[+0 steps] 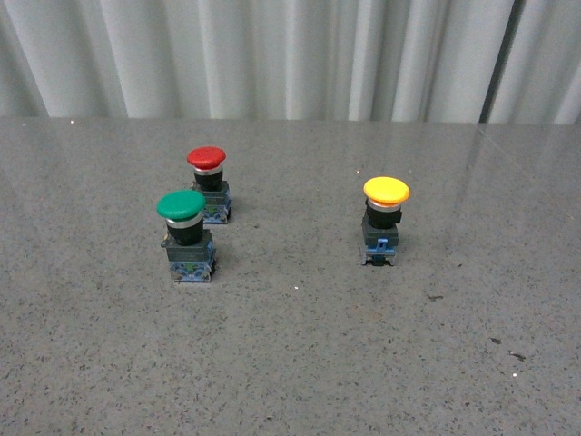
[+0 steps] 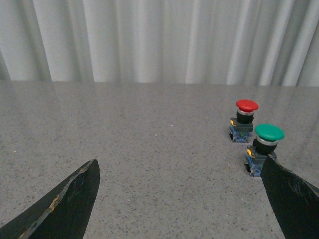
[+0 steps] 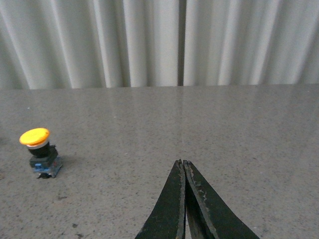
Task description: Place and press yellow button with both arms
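The yellow button (image 1: pixel 386 218) stands upright on the grey table, right of centre, with a yellow cap, black body and blue base. It also shows in the right wrist view (image 3: pixel 39 152), well off to one side of my right gripper (image 3: pixel 183 162), which is shut and empty above bare table. My left gripper (image 2: pixel 180 167) is open wide and empty, its fingers (image 2: pixel 75 194) spread over bare table. Neither arm shows in the front view.
A green-capped button (image 1: pixel 185 234) and a red-capped button (image 1: pixel 209 184) stand close together at the left of the table (image 1: pixel 290 363). Both show in the left wrist view, the green one (image 2: pixel 263 147) beside one finger, the red one (image 2: pixel 244 119) behind it. A pale pleated curtain (image 1: pixel 290 54) backs the table.
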You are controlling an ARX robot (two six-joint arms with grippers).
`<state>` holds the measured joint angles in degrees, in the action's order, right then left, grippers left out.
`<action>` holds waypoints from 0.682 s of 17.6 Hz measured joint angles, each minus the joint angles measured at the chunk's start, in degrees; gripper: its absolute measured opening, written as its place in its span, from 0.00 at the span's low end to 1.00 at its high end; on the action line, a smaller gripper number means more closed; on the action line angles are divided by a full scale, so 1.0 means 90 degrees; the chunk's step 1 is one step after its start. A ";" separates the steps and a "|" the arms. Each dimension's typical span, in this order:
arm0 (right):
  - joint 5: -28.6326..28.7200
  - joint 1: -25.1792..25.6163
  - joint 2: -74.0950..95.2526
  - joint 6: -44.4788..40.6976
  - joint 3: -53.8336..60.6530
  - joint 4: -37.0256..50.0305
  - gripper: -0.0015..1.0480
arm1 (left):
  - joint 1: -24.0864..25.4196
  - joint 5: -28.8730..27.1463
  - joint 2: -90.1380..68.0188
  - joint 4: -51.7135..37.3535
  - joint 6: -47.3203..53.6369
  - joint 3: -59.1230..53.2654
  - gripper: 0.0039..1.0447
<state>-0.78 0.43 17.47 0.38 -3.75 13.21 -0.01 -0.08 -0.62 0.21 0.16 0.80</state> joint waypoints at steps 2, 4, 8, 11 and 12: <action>0.0087 -0.0051 -0.0151 0.0000 0.0046 -0.0061 0.02 | 0.0000 0.0005 0.0000 0.0000 0.0000 0.0000 0.94; 0.0087 -0.0046 -0.0374 0.0000 0.0117 -0.0194 0.02 | 0.0000 0.0002 0.0000 0.0000 0.0000 0.0000 0.94; 0.0090 -0.0046 -0.0760 -0.0002 0.0342 -0.0338 0.02 | 0.0000 0.0005 0.0000 0.0000 0.0000 0.0000 0.94; 0.0104 -0.0046 -0.1579 0.0000 0.0338 -0.1435 0.02 | 0.0000 0.0002 0.0000 0.0000 0.0000 0.0000 0.94; 0.0092 -0.0046 -0.1916 -0.0002 0.0335 -0.1379 0.02 | 0.0000 0.0012 0.0000 0.0000 0.0000 0.0000 0.94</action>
<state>0.05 0.01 0.23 0.36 -0.73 0.80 -0.01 0.03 -0.62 0.21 0.16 0.80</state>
